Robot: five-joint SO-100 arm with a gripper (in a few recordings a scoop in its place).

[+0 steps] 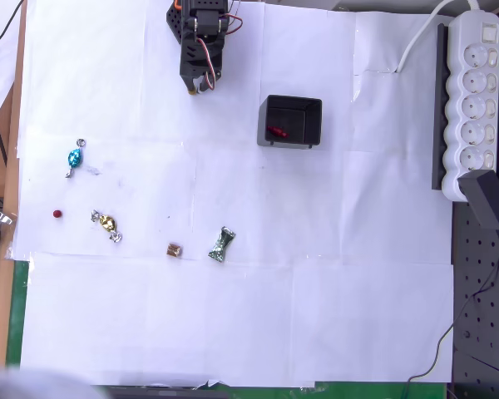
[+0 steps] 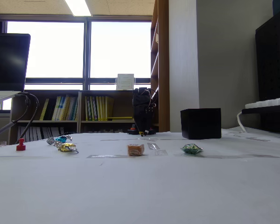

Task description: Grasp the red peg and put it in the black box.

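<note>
Here the red peg (image 1: 58,214) is sitting by itself near the left edge of the white paper-covered table (image 1: 316,316) in the overhead view, a small round dot seen end-on; in the fixed view it is standing upright (image 2: 21,144) at far left. Just to its right, the gold-wrapped candy (image 1: 106,223) is lying close by, and the blue-wrapped candy (image 1: 75,158) is resting above both in the overhead view. Further right along the same row, the small brown cube (image 1: 175,249) and the green-wrapped candy (image 1: 221,245) are lying side by side, slightly apart. The black box (image 1: 270,133) is sitting well apart from the peg, up and to the right, with another red peg (image 1: 277,131), elongated, lying inside on its floor. The gripper (image 1: 201,86) is hanging at the top of the overhead view, left of the box and far from the loose peg, tucked down near the arm's base with nothing in it; how far its fingers are parted cannot be told. A white power strip (image 1: 474,100) is lying along the right edge.
</note>
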